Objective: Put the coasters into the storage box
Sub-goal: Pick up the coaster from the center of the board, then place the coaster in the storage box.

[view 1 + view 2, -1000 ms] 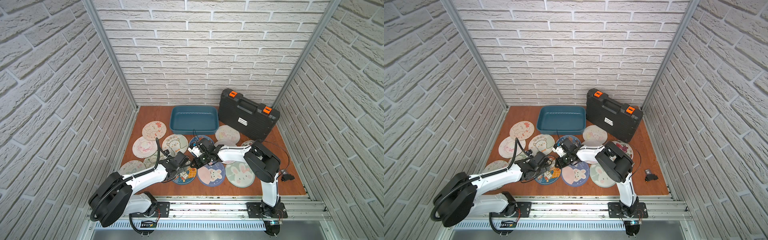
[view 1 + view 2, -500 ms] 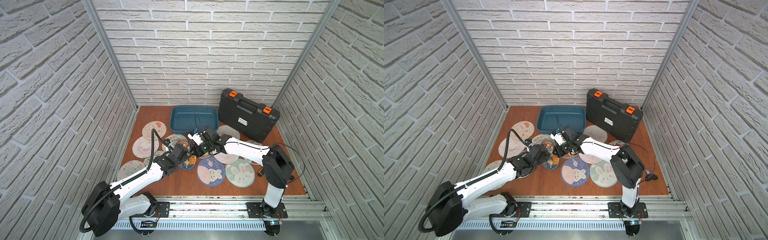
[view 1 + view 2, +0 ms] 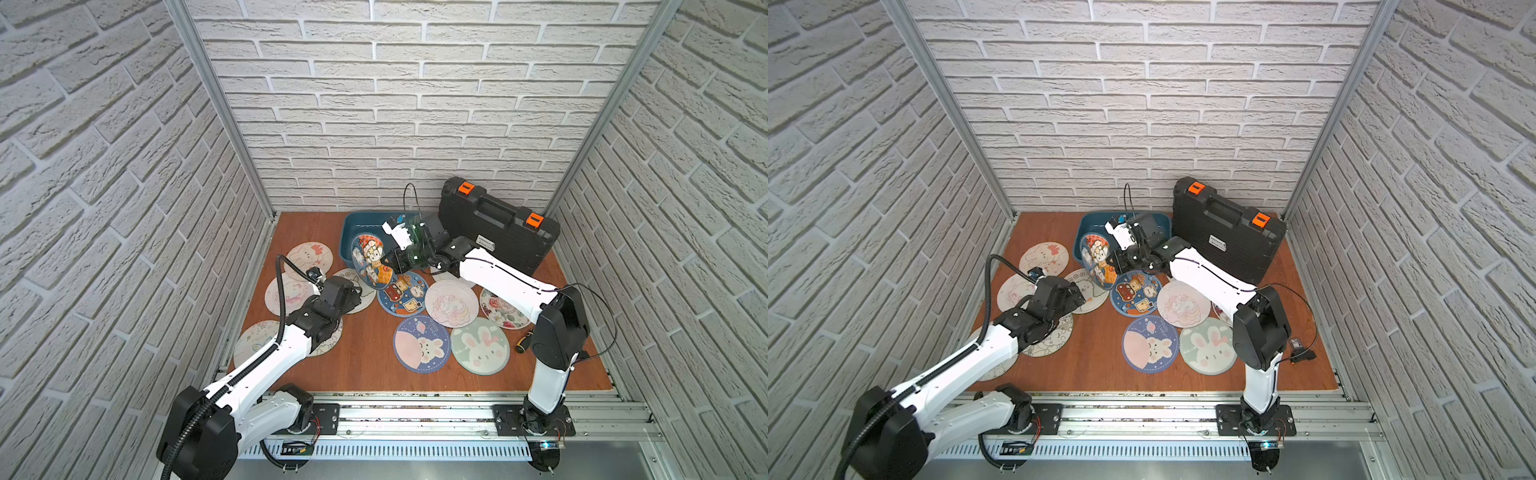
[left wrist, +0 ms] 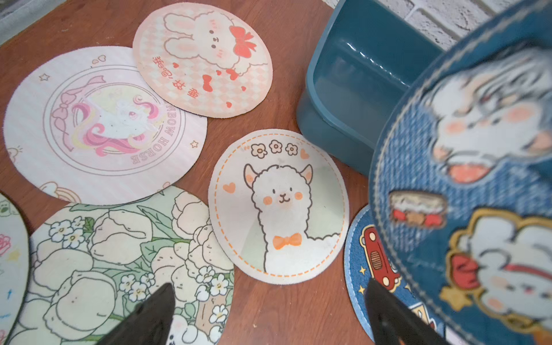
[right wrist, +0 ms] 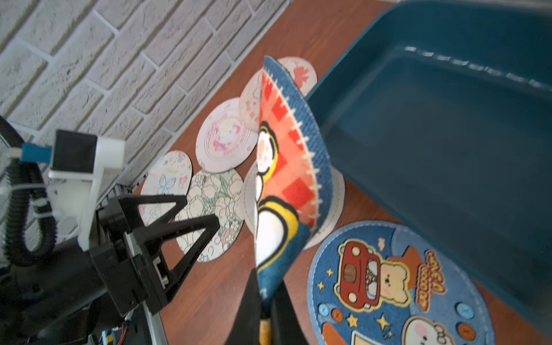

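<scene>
Front row: the planet rabbit coaster and the green rabbit coaster lie flat side by side on the wooden table, rims just beside each other.
Left gripper: the left gripper hovers low with its jaws wide apart and nothing between them. One fingertip is over the tulip coaster, the other over the bear-and-car coaster.
Ahead of it: the alpaca coaster lies flat, its edge overlapping the tulip coaster. Beyond, the red-bow rabbit coaster overlaps the rainbow-horse coaster.
Right of centre: the unicorn coaster lies flat just beside the bear-and-car coaster.
Right gripper: the right gripper is clamped on the lower edge of the held coaster (blue denim print, red check, cartoon animals), which stands nearly on edge, lifted off the table.
Held coaster's place: at the near-left corner of the storage box — outside the rim in the right wrist view, not yet inside.
Far end: the black case with orange latches lies just right of the storage box, near the back wall.
</scene>
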`<act>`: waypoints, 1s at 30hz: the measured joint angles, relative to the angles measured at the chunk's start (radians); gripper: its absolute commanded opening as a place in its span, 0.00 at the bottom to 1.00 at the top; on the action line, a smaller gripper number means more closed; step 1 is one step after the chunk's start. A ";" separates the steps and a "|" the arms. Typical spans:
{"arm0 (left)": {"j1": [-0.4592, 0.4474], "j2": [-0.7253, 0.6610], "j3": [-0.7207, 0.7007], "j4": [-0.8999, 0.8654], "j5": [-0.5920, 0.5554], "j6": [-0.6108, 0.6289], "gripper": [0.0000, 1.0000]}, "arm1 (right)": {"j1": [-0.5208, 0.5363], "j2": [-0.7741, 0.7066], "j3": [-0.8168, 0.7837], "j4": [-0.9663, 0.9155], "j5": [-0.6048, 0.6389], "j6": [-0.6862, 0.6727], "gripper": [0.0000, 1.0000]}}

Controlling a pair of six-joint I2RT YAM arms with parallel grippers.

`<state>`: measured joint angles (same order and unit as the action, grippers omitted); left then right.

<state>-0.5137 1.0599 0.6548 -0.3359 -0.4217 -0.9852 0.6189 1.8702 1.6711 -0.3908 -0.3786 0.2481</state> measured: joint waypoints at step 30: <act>0.033 0.198 0.024 0.060 0.077 0.121 0.98 | -0.137 0.564 0.393 0.207 0.383 0.093 0.06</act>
<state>-0.4805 1.2583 0.6785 -0.2764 -0.3447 -0.8639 0.4824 2.4340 2.0640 -0.1841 0.0044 0.3408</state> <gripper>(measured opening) 0.983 0.078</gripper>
